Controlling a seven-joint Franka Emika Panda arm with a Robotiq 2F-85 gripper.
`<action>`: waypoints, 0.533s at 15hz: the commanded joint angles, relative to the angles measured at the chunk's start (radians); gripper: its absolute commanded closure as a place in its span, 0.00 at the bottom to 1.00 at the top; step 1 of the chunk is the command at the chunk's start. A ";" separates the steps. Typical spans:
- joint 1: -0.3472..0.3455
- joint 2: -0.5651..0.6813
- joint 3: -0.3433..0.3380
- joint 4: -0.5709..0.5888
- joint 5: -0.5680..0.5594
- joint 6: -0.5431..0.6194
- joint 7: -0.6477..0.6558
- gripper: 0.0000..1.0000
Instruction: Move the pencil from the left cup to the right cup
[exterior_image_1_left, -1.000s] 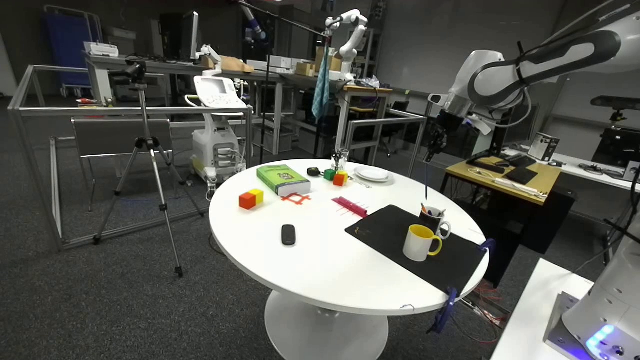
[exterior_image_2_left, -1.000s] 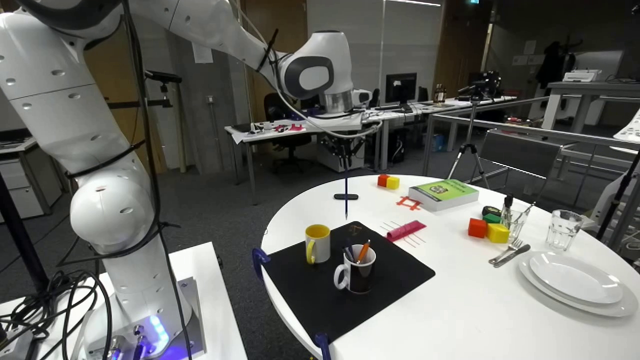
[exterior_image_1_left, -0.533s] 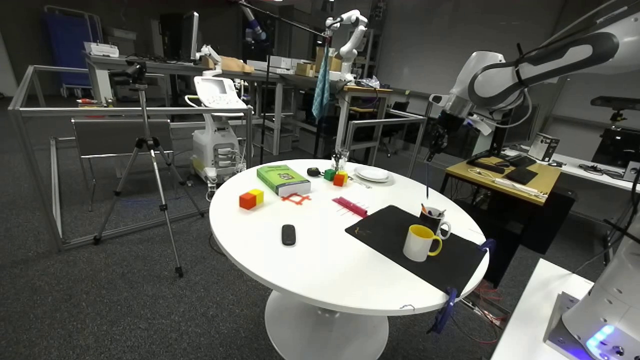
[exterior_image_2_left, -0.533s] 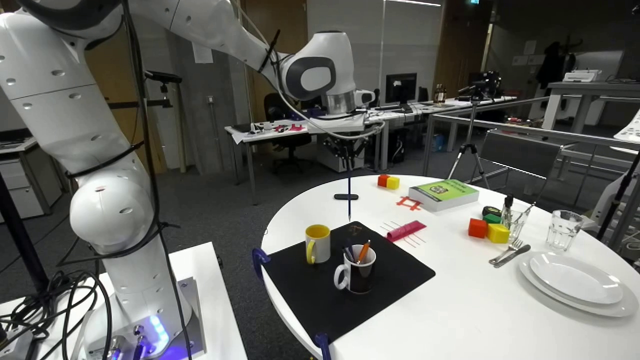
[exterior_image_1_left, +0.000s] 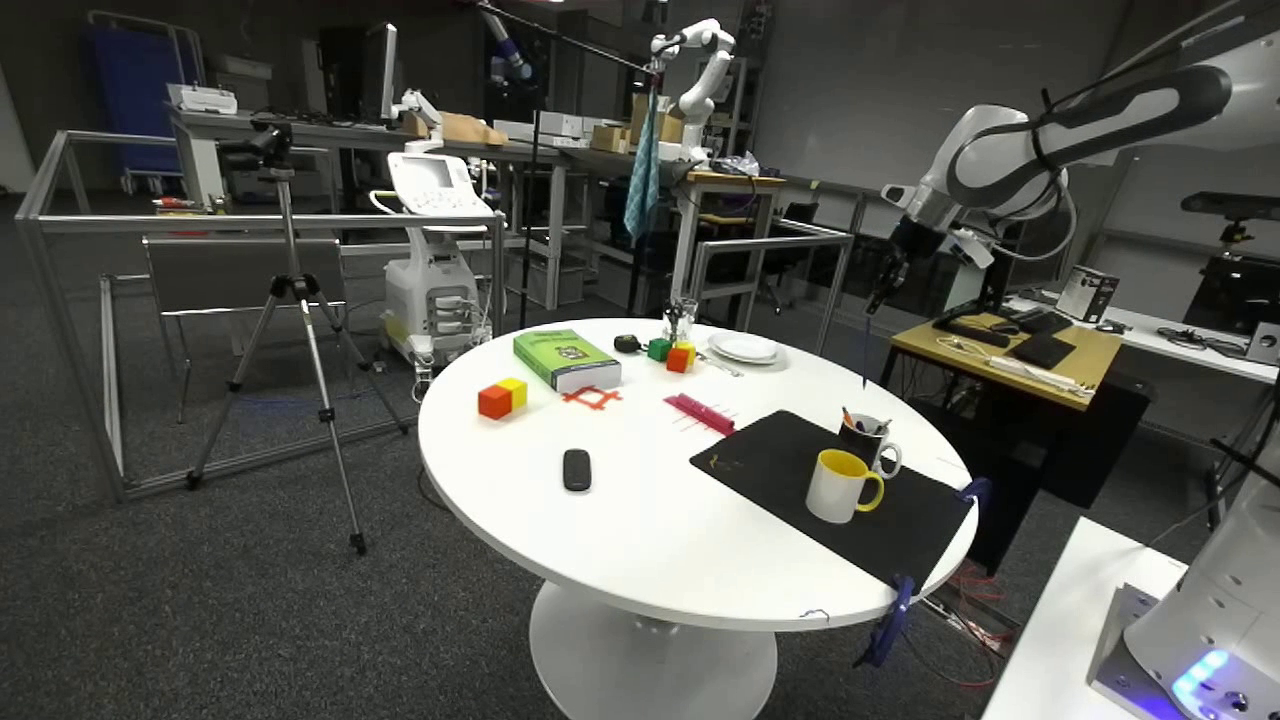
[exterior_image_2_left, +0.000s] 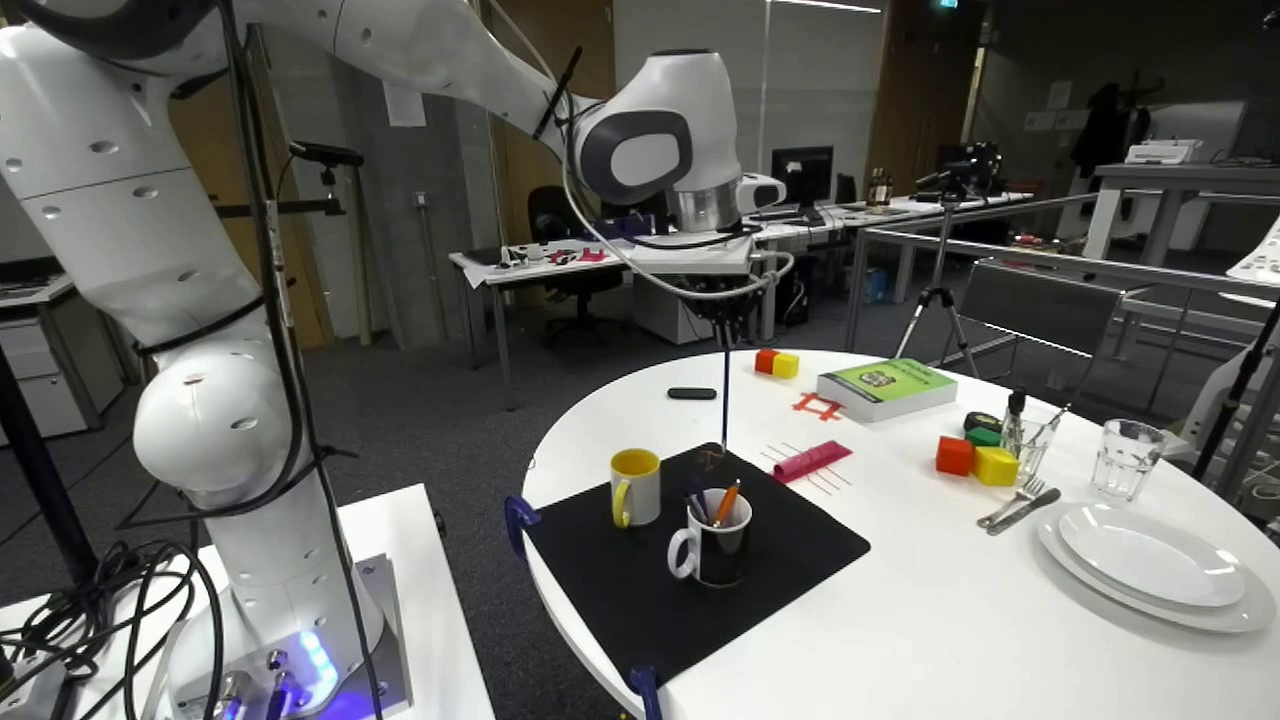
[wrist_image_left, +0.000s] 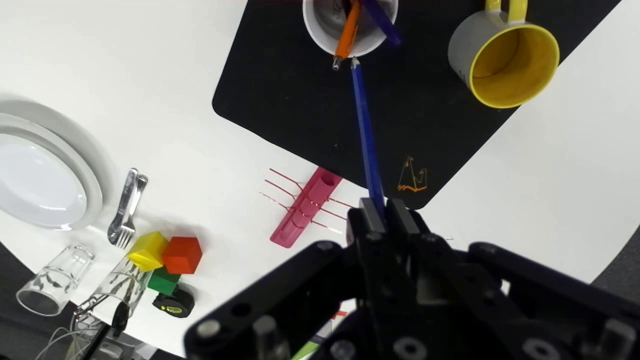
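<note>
My gripper (wrist_image_left: 386, 214) is shut on a blue pencil (wrist_image_left: 366, 130), point downward. In both exterior views the pencil (exterior_image_1_left: 866, 352) (exterior_image_2_left: 726, 398) hangs in the air below the gripper (exterior_image_1_left: 872, 308) (exterior_image_2_left: 727, 343), its tip above the right cup and apart from it. The right cup (exterior_image_1_left: 856, 452) (exterior_image_2_left: 722, 560) is dark outside with a white handle and white inside (wrist_image_left: 319, 36). It holds an orange pen (wrist_image_left: 348, 35) and dark blue ones. The left cup (exterior_image_1_left: 830, 490) (exterior_image_2_left: 647, 497), whitish with yellow handle and inside, stands upright beside it, with no pencil showing inside in the wrist view (wrist_image_left: 462, 47).
Both cups stand on a black mat (exterior_image_2_left: 640, 620) held by blue clamps (exterior_image_2_left: 517, 520) at the white table's edge. Farther over lie a pink holder (exterior_image_2_left: 812, 460), coloured blocks (exterior_image_2_left: 955, 456), a green book (exterior_image_2_left: 885, 392), glasses (exterior_image_2_left: 1126, 465), cutlery (exterior_image_2_left: 1015, 508) and plates (exterior_image_2_left: 1150, 565).
My gripper and the pencil have moved right in both exterior views, slightly down in one and slightly up in the other. The pencil stays held. The cups have not moved.
</note>
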 joint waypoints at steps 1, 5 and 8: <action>-0.012 0.008 -0.009 -0.016 0.030 0.027 0.014 0.98; -0.018 0.051 -0.011 -0.009 0.041 0.058 -0.004 0.98; -0.019 0.083 -0.008 -0.003 0.063 0.069 -0.022 0.98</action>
